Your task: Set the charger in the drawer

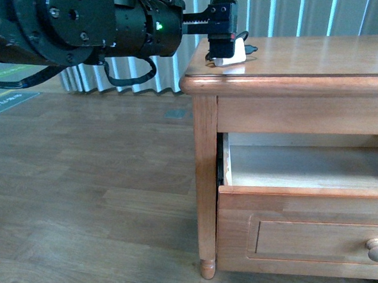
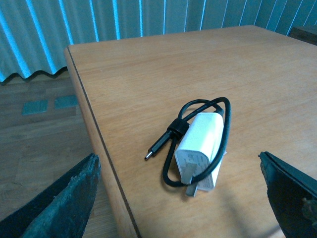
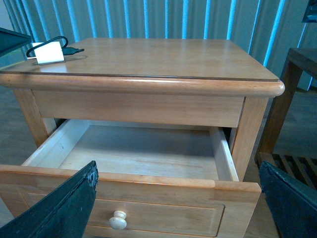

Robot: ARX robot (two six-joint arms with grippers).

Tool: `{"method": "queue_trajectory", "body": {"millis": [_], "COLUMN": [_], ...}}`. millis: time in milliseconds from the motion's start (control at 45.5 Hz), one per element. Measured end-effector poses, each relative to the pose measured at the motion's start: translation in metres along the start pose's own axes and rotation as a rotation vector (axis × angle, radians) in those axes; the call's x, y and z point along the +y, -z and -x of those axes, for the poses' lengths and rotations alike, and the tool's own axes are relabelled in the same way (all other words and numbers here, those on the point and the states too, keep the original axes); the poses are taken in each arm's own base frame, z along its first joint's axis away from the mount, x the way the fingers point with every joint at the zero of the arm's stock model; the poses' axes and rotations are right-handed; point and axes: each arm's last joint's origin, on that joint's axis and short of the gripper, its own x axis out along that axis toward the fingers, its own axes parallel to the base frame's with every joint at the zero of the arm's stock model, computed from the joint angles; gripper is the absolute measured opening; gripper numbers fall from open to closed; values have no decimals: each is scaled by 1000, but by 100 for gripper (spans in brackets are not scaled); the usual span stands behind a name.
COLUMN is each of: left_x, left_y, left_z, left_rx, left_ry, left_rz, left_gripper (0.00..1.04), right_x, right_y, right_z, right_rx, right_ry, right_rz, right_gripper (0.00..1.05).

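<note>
Between the spread left jaws, the charger [image 2: 200, 144] rests untouched on the cabinet [image 2: 148, 69].

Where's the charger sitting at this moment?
In the front view the charger lies on the cabinet top near its left edge, with the open left gripper poised at it; the drawer below stands open.

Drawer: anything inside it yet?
Nothing visible: the open drawer shows only bare wood. Its back part is hidden under the cabinet top. The charger lies on that top, outside.
</note>
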Motion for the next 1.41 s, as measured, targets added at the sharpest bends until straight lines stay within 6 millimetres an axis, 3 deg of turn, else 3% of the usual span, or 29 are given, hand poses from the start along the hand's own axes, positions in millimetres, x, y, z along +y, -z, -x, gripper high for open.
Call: {"method": "queue_trajectory", "body": {"millis": [198,418,814,946,1143,1407], "left_x": [0,-5,-11,-16,-28,-73], "left_y": [9,16,16,15,5,-12], "left_z": [-34,-52,-54,-50,-28,12], "left_rx": [7,15,3,-13,-68,-78], "left_ry": [49,107,121,109,74,100], "left_rz": [21,54,61,89,141,167], "left_gripper": [99,98,40,25,25,24], "right_x": [0,0,0,0,0,0], "right_y": [0,0,0,0,0,0], "right_z": [0,0,0,0,0,0], "right_rx": [0,0,0,0,0,0], "right_ry": [0,0,0,0,0,0], "right_rz": [0,0,0,0,0,0], "right_gripper": [96,96,96,96,96,96]}}
